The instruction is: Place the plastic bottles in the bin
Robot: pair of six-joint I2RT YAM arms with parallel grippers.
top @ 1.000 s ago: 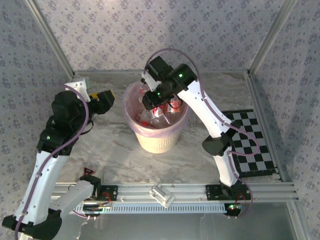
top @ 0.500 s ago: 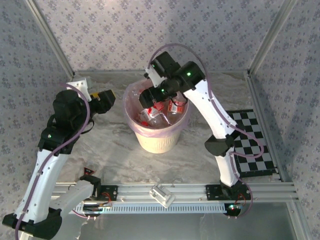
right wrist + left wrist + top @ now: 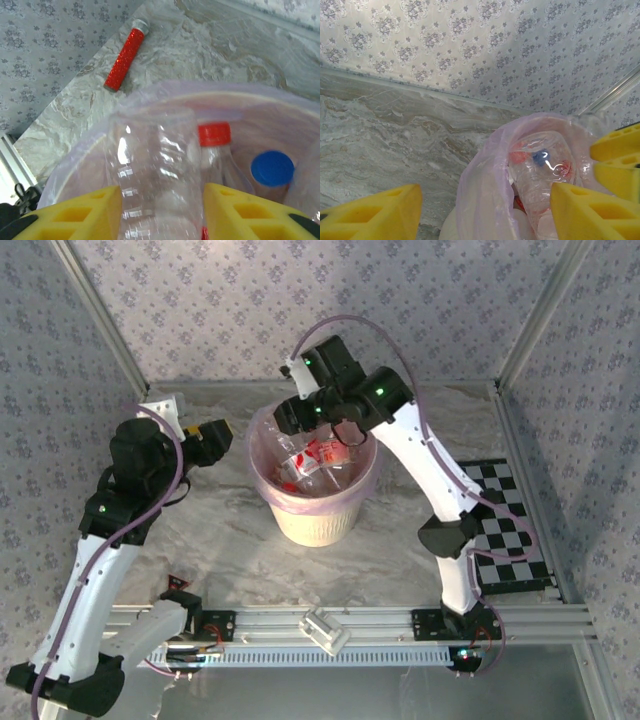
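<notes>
Your right gripper (image 3: 162, 192) straddles a clear ribbed plastic bottle (image 3: 150, 165) over the round cream-white, pink-lined bin (image 3: 315, 525); gripped or loose, you cannot tell. A red-capped bottle (image 3: 214, 134) and a blue-capped bottle (image 3: 272, 169) lie inside. Your left gripper (image 3: 485, 205) gapes empty beside the bin.

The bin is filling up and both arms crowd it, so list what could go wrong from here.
1. The clear bottle between the right fingers lies close to the edge of the pink bag; dropped there, it might catch and tip out.
2. The red-capped bottle and blue-capped bottle stand high in the bin, so another could bounce off.
3. The open left fingers hover beside the loose pink bag and may snag it.
</notes>
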